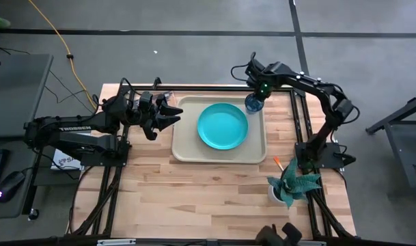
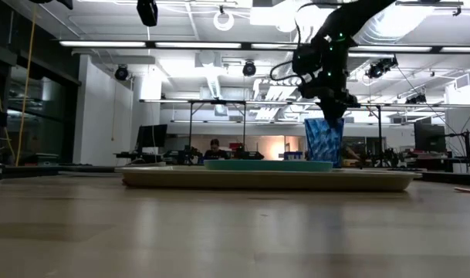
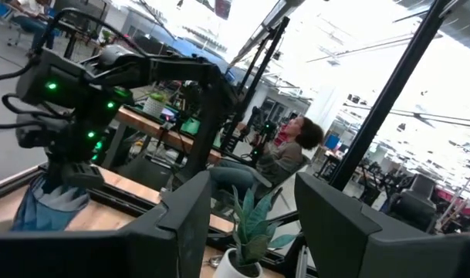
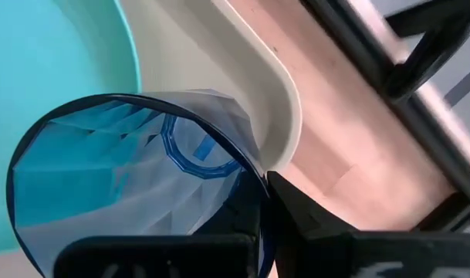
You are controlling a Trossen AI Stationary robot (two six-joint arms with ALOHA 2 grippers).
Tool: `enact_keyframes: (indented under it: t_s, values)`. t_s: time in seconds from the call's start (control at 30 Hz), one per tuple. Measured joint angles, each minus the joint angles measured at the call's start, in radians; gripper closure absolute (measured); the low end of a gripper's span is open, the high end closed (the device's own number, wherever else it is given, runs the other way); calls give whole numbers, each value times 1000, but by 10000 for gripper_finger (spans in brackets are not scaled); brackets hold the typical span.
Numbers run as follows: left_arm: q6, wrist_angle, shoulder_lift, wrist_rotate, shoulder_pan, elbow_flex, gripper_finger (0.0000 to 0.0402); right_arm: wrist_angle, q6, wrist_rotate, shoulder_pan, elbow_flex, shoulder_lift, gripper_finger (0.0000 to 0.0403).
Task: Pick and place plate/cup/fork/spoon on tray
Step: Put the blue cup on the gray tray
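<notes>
The beige tray (image 1: 187, 150) lies mid-table with the turquoise plate (image 1: 223, 126) on it. My right gripper (image 1: 257, 96) is shut on the dark-blue cup (image 1: 254, 104) over the tray's far right corner. In the low view the cup (image 2: 324, 143) stands nearly upright behind the plate (image 2: 269, 164), and the plate and the tray rim (image 2: 180, 179) hide its base. My left gripper (image 1: 175, 113) is open and empty by the tray's left rim. An orange handle (image 1: 278, 162), which I take for the spoon, lies on the table right of the tray. The fork is not in view. My right gripper pinches the cup's wall at the rim (image 4: 254, 174), one finger (image 4: 304, 212) outside and the other on the inner side. The fingers come from above, pointing down. The cup hangs nearly upright over the tray's corner; whether its base touches the tray, I cannot tell.
A white pot with a teal plant (image 1: 289, 183) stands at the near right, close to the orange handle. A booklet (image 1: 64, 161) lies under the left arm at the table's left edge. A person (image 3: 285, 150) sits in the room beyond the table.
</notes>
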Motion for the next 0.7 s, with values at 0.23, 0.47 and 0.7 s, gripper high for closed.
enact_keyframes:
  t_s: [0.23,0.47,0.7]
  values:
    - [0,0,0,0,0,0,232,18,77,-68,-27,-34,49,403]
    - [0,0,0,0,0,0,232,36,141,-74,-28,-35,55,402]
    - [0,0,0,0,0,0,232,37,152,-53,-28,-35,55,381]
